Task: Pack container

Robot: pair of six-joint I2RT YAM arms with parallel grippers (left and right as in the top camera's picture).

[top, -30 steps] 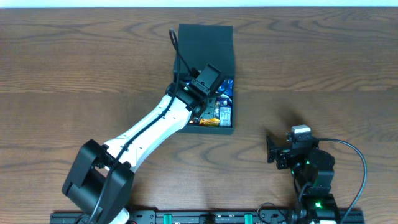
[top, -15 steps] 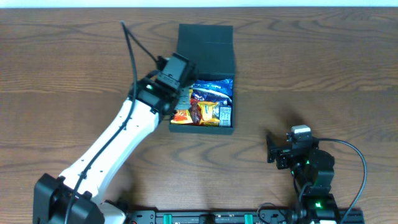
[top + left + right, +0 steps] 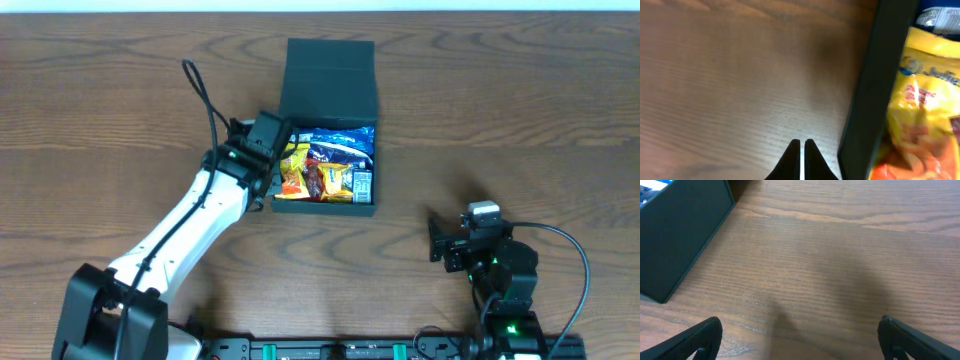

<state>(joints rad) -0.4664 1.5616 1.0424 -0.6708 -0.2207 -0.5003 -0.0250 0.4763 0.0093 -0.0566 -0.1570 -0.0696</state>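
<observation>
The container (image 3: 325, 207) is a dark teal-black square box at the table's middle back, its flap lid (image 3: 330, 80) open and leaning away. Yellow, orange and blue snack packets (image 3: 325, 170) fill it. My left gripper (image 3: 262, 138) is shut and empty, just outside the box's left wall. In the left wrist view its fingertips (image 3: 802, 146) are closed over bare wood beside the wall (image 3: 867, 100), with yellow packets (image 3: 920, 100) inside. My right gripper (image 3: 436, 240) is open and empty, right of the box; its wrist view shows its fingers (image 3: 800, 335) wide apart and the box's side (image 3: 680, 235).
The wooden table (image 3: 520, 110) spreads all round the box. The left arm's cable (image 3: 205, 100) loops above the wrist. The arms' base rail (image 3: 350, 350) runs along the front edge.
My left gripper has pulled out of the box and moved left to outside its left wall, uncovering the snack packets. The right arm has not moved.
</observation>
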